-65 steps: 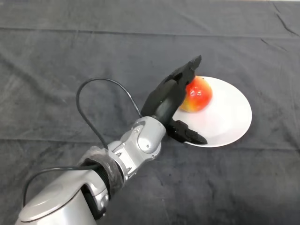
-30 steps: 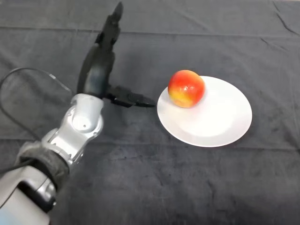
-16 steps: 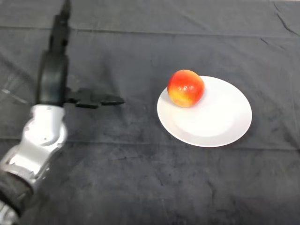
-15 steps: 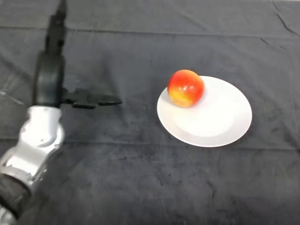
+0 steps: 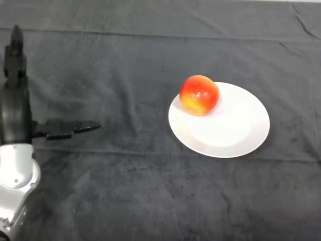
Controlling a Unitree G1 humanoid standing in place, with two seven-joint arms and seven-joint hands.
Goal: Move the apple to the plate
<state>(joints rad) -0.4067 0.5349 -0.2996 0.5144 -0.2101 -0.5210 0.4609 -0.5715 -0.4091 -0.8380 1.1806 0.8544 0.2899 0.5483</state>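
Table under a dark grey cloth (image 5: 150,191), long creases across it, even light overhead

A table under a dark cloth (image 5: 150,196) carries 1 white plate (image 5: 235,133) right of centre.

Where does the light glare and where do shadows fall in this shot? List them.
Head view: a small bright highlight sits on top of the apple; the white plate reads bright with a soft grey shade right of the apple; the dark cloth shows only faint creases; the open left hand casts no clear shadow.
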